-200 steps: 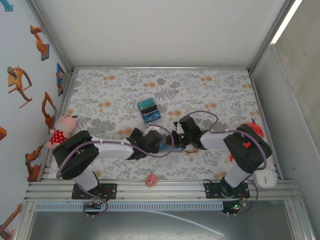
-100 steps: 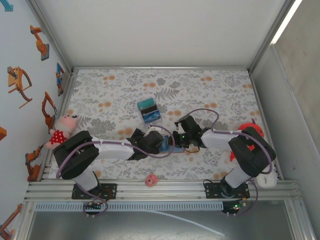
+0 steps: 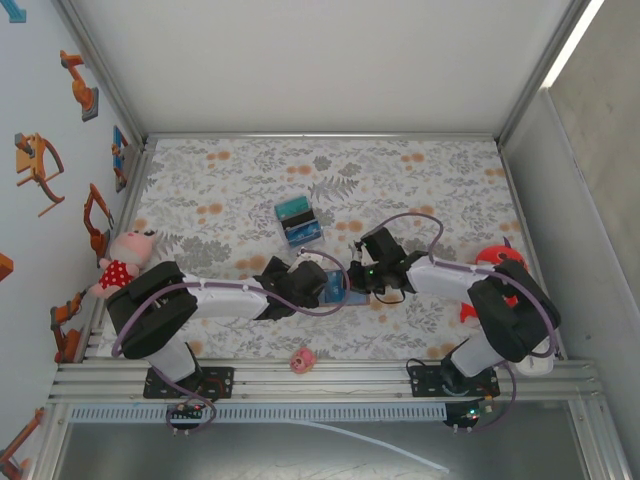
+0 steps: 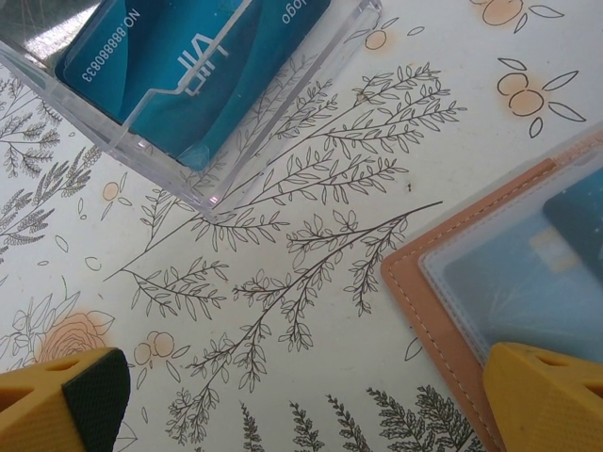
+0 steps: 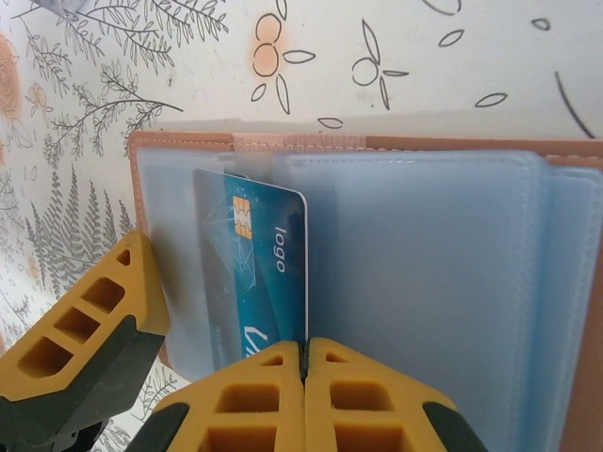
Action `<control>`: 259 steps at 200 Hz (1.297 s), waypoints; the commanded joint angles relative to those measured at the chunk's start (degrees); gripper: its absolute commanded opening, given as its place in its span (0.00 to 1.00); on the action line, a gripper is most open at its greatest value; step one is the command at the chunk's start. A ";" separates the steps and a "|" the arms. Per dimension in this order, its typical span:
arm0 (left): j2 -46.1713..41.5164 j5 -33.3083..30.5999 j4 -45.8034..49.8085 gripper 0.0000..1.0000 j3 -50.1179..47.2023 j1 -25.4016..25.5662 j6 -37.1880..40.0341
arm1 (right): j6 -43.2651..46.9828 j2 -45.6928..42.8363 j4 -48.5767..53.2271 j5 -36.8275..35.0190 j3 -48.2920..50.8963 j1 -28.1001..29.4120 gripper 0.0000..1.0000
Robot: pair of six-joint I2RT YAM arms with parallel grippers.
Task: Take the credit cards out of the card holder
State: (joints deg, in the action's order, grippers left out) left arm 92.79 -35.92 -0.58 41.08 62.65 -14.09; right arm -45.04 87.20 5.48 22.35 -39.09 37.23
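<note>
The desk (image 3: pixel 420 180) carries the card holder (image 5: pixel 424 282) lying open and flat, about midway between its left and right edges and nearer the near edge than the far one. The main danger, I judge, is the whole holder sliding or lifting with the pull. The left claw (image 4: pixel 301 400) stands wide open, with only one finger (image 4: pixel 546 395) over the holder's tan border. A dragged holder could knock the clear tray (image 4: pixel 236 141) and the other cards (image 4: pixel 179 56) in it, just toward the far edge. The credit card (image 5: pixel 259 273) lies half under a pale pocket, its lower end beneath the closed right claw (image 5: pixel 304 377). I cannot tell whether it is pinched or merely pressed. A weak hold could slip off the card's slick face.
</note>
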 commanded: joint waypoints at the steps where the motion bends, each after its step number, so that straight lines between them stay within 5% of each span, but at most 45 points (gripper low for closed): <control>1: -2.04 0.91 2.44 0.97 1.39 0.40 1.37 | 1.66 -1.03 3.65 -2.07 -1.47 -0.41 0.00; 125: 1.71 6.78 -5.52 0.97 3.61 0.45 4.82 | 1.98 -0.89 3.92 -1.96 -1.70 -0.40 0.00; 234: 4.93 5.74 -3.08 0.97 4.53 0.41 5.28 | 2.78 -3.00 5.08 -2.30 -0.67 -1.73 0.00; 259: 5.77 6.05 -2.93 0.97 5.02 0.44 5.21 | 1.43 -3.08 1.94 0.23 0.39 -1.79 0.10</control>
State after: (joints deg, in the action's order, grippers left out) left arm 97.03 -30.00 -4.95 44.73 62.76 -9.47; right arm -43.44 85.19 8.56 21.47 -40.05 35.79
